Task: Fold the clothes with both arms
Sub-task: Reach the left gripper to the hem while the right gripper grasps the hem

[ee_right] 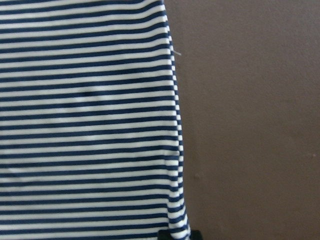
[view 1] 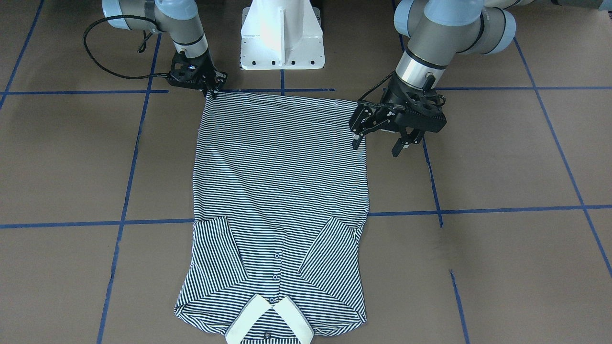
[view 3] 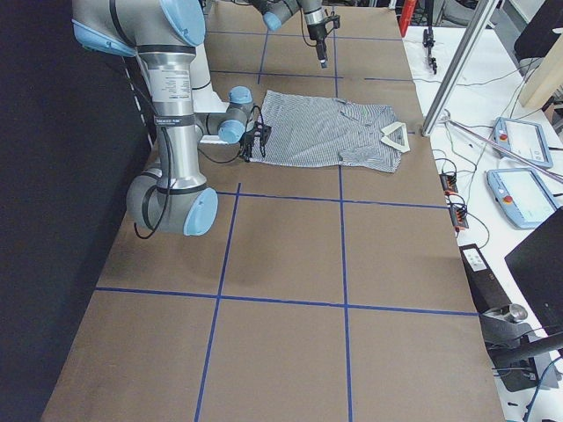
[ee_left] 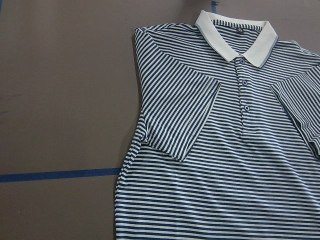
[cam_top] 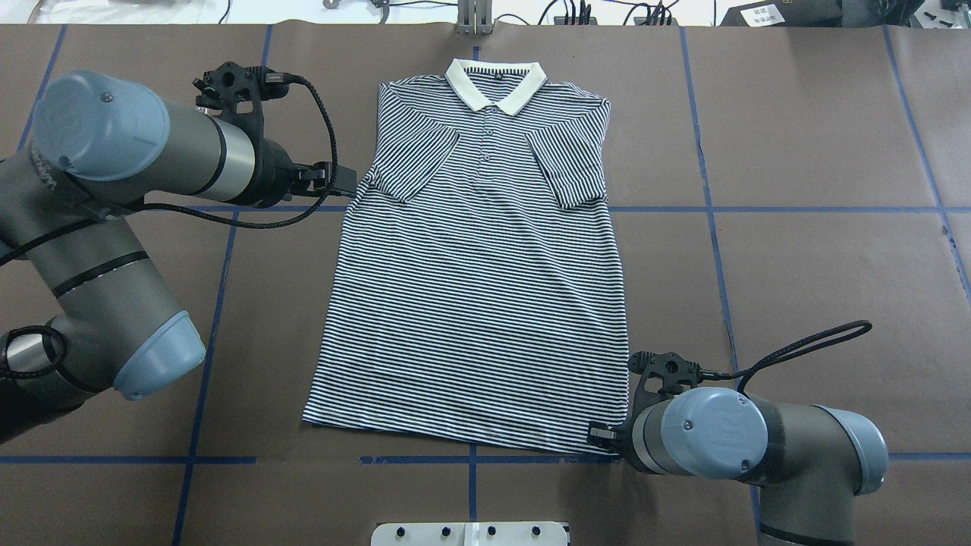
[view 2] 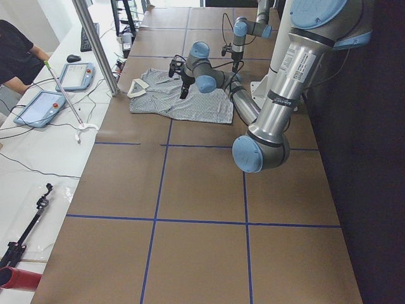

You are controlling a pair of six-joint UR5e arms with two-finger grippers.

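Note:
The striped polo shirt [cam_top: 478, 288] lies flat and face up on the brown table, collar [cam_top: 494, 82] away from the robot and both short sleeves folded in over the chest. My right gripper [view 1: 213, 90] is down at the near hem corner, closing on the shirt's edge; the right wrist view shows that side edge [ee_right: 175, 125] with a dark fingertip [ee_right: 175, 234] at the bottom. My left gripper [view 1: 377, 145] hovers open above the table beside the shirt's other side edge, holding nothing. The left wrist view looks down on the collar and folded sleeve [ee_left: 185, 115].
The white pedestal base [view 1: 282, 38] stands at the robot's edge of the table. Blue tape lines [cam_top: 713, 227] cross the brown surface. A white bench with tablets [view 2: 38, 107], a metal post [view 2: 95, 44] and a person [view 2: 16, 54] lies beyond the far edge.

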